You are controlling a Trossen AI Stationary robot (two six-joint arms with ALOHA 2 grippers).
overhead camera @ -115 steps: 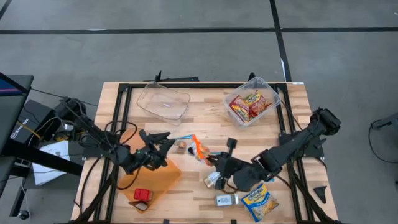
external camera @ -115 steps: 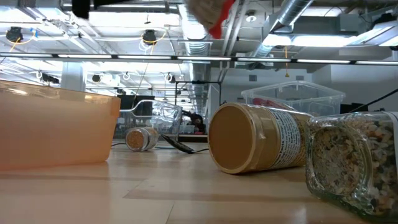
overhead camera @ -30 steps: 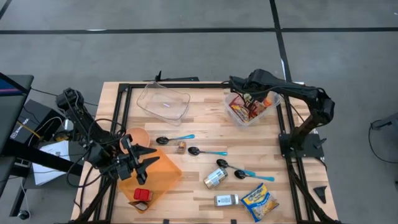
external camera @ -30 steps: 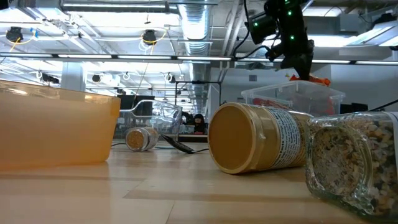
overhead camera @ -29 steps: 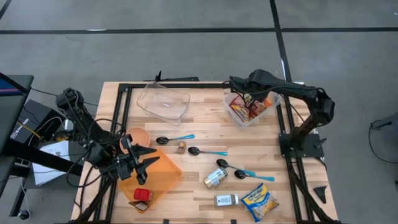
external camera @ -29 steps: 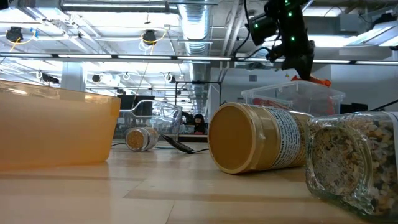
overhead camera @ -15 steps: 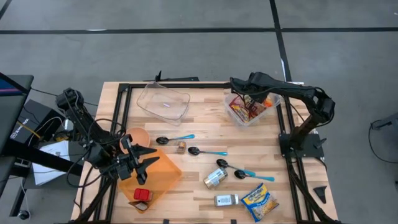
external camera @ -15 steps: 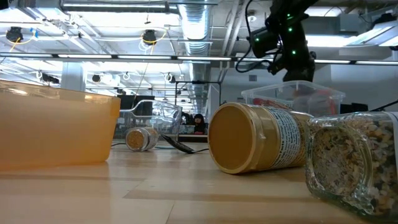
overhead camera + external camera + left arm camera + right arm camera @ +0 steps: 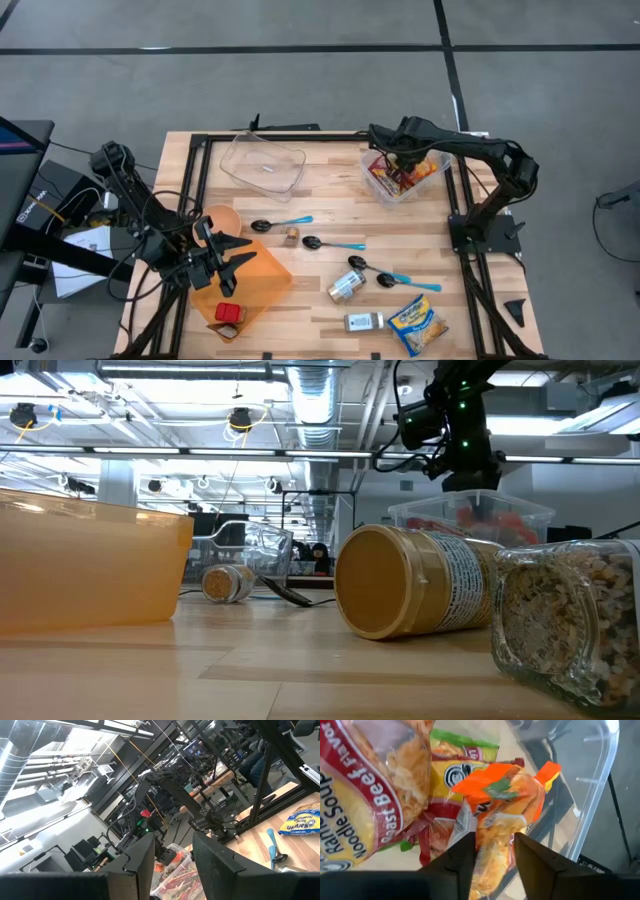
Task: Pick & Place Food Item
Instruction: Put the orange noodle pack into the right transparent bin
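Observation:
The food item is an orange packet (image 9: 505, 805). It lies tilted on the other packets inside a clear bin (image 9: 432, 170) at the table's back right, and it shows red-orange through the bin's wall (image 9: 505, 520). My right gripper (image 9: 495, 857) reaches down into that bin from above, open, with one fingertip on each side of the packet's near end. My left gripper (image 9: 172, 855) hovers open and empty over the orange tub (image 9: 250, 285) at the table's front left. My right gripper has its two parted fingers (image 9: 462, 855) on either side of the orange packet's near end (image 9: 492, 845), coming slanting down from above. I cannot tell whether the fingers touch the packet. The packet rests on the other packets in the bin.
A red-and-yellow noodle packet (image 9: 365, 805) and others fill the bin. An empty clear bin (image 9: 263, 163) stands at the back left. Four spoons (image 9: 330, 243), small jars (image 9: 346, 288) and a yellow packet (image 9: 417, 322) lie mid-table. A red block (image 9: 228, 314) sits front left.
My right gripper has sunk from above the clear bin's rim down into the bin. The orange packet, which hung at its fingertips over the rim, now lies inside the bin.

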